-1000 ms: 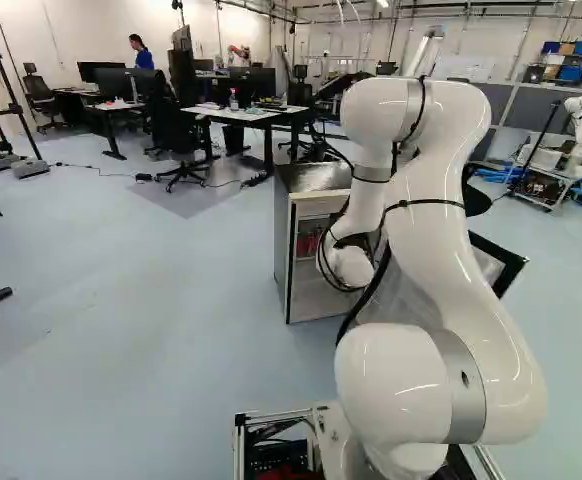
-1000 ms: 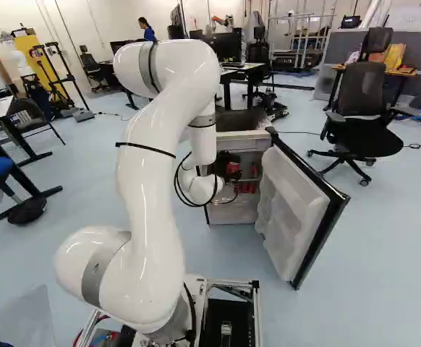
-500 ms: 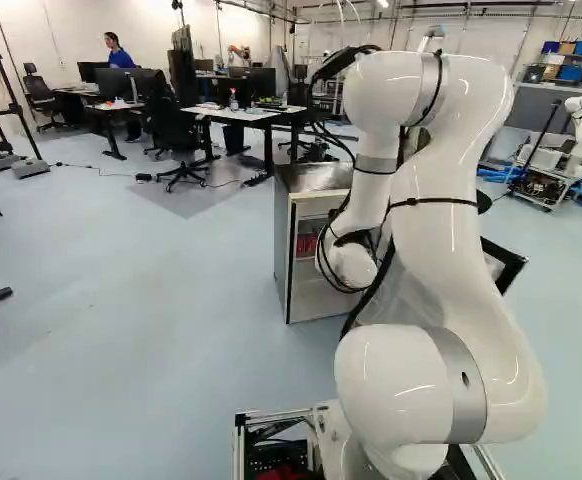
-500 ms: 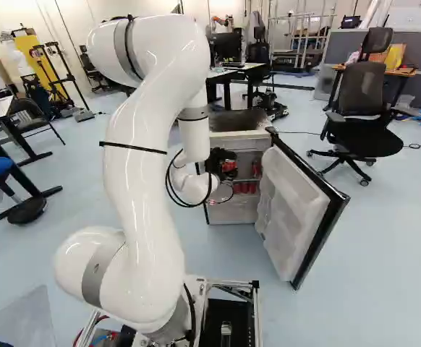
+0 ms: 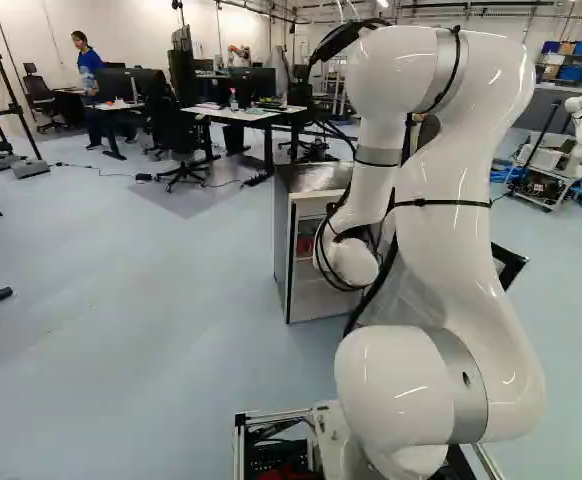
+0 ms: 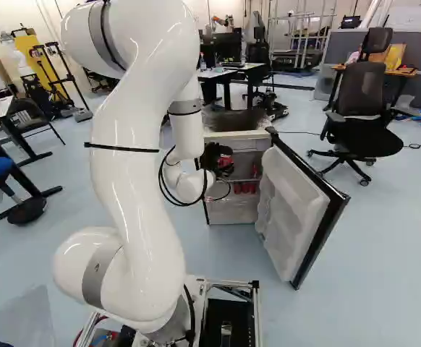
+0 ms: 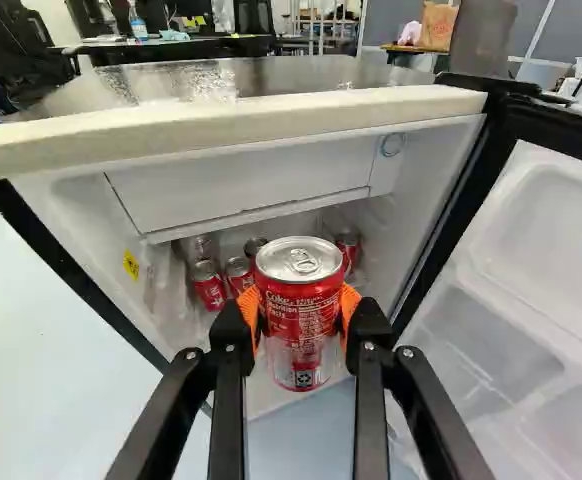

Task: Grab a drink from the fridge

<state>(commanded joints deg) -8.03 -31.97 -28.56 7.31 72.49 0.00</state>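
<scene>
Grip: my gripper is clasping the red can, upright | Location: can is hanging at the fridge mouth | Method: I should be backing out level, clearing the door.

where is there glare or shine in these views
wrist view: patchy white glare on the fridge top, and the can shines on its lid; left base view: thin bright highlights on the arm; right base view: soft highlights along the same arm

In my right base view I see a black office chair; in my left one, a bottle stands on a white tabletop.
</scene>
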